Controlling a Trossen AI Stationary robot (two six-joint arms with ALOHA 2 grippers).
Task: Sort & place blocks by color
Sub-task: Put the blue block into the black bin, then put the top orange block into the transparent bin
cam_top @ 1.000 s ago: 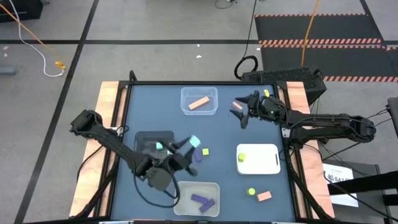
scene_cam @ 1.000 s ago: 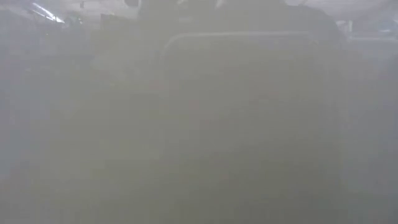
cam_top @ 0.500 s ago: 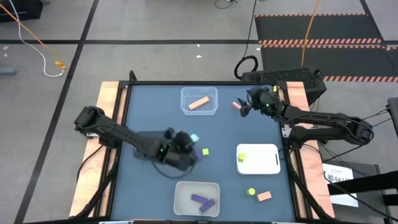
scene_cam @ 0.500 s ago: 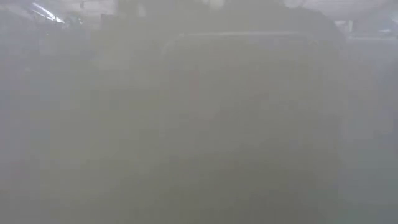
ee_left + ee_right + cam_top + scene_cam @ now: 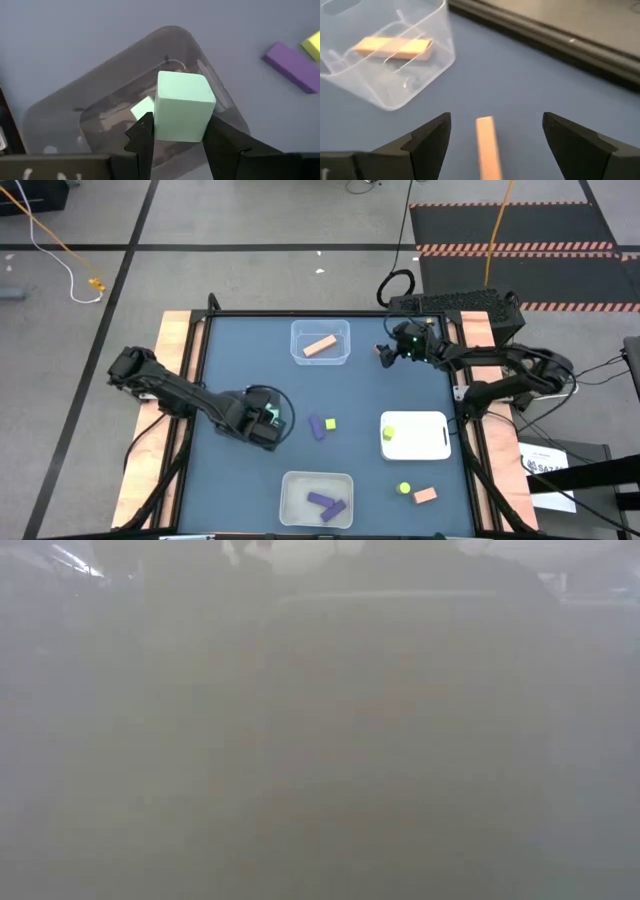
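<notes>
A teal cube is pinched in the left gripper at centre-left of the high view, above a dark tray holding another teal block. Upper right, the right gripper gapes around an orange bar, with a clear tub beyond.
</notes>
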